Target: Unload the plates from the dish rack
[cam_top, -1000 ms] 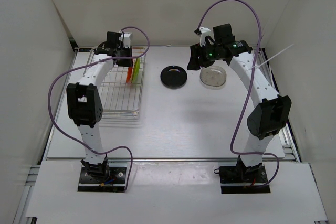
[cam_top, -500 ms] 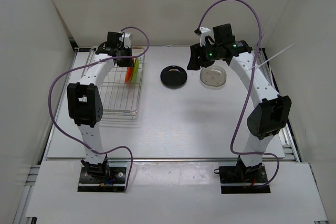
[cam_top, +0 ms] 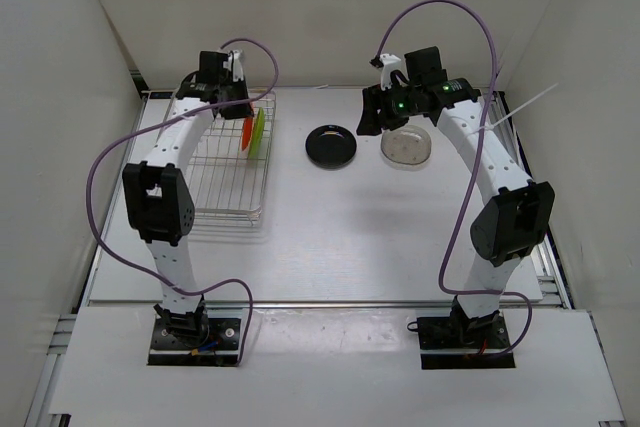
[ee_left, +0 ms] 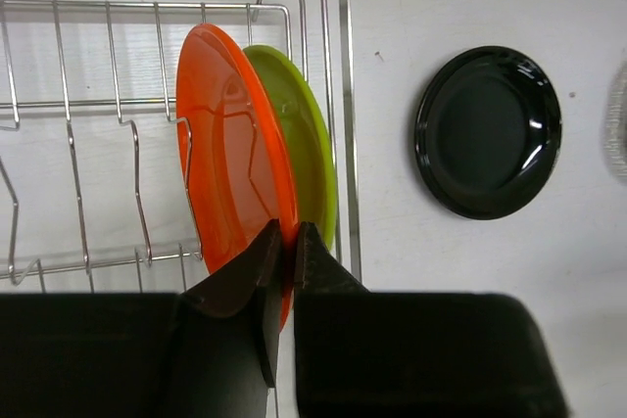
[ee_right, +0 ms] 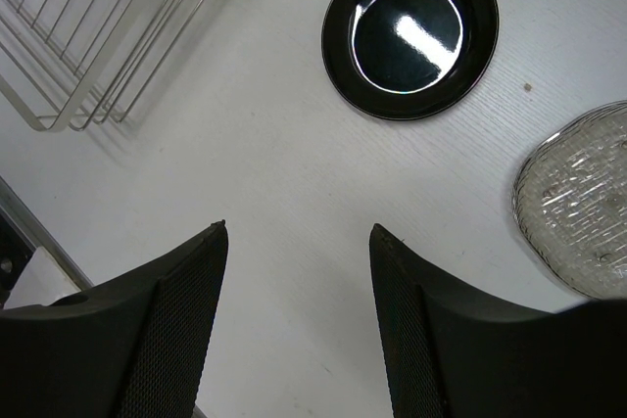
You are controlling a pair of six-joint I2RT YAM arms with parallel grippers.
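Left wrist view: in the dish rack point(ee_left: 343, 95) at the bench's point(cam_top: 350, 227) far-left corner, left fingers point(ee_left: 257, 266) pinch the upright orange-red plate's point(ee_left: 230, 173) rim, lime green plate point(ee_left: 306, 144) just right. Black plate point(ee_left: 488, 131) and clear plate point(ee_right: 578, 198) lie on open bench near spread, empty right fingers point(ee_right: 186, 286).

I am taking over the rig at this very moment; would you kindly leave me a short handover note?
The left hand is shut on the rim of the orange plate, which stands upright in the rack beside the green plate.
The right hand is open and empty above the table.
Done: the black plate and clear plate lie flat on the table.
Left: orange, then green.
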